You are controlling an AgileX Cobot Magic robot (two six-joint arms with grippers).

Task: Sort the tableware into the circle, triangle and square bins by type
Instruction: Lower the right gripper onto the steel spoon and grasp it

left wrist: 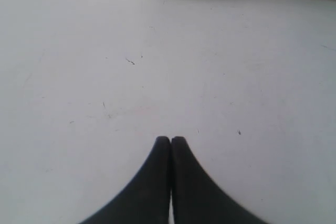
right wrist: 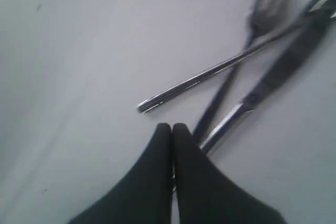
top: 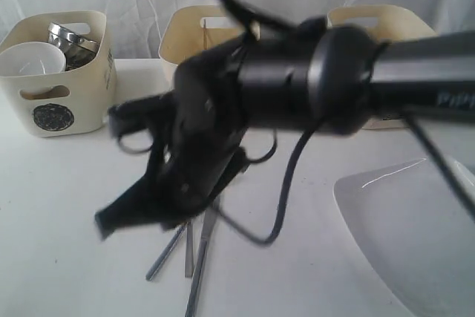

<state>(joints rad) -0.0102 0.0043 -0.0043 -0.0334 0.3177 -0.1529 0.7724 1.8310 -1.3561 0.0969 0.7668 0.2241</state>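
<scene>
The right pincer (right wrist: pixel 171 129) is shut tight and holds nothing. Its tips move well above the cutlery (top: pixel 189 254), which lies on the counter (top: pixel 59 243) at 6 o'clock in the outside view. The fork (right wrist: pixel 268 3), the knife (right wrist: pixel 286 61) and one more steel handle (right wrist: pixel 210 72) lie crossed on each other. The left pincer (left wrist: pixel 170 140) is shut too, over bare counter. Shut tips cannot grab, so they may just push the pile away. The pieces are thin and shiny, so one may slip out. Two may come up at once because they cross. The circle bin (top: pixel 74 102) sits at 10 o'clock.
</scene>
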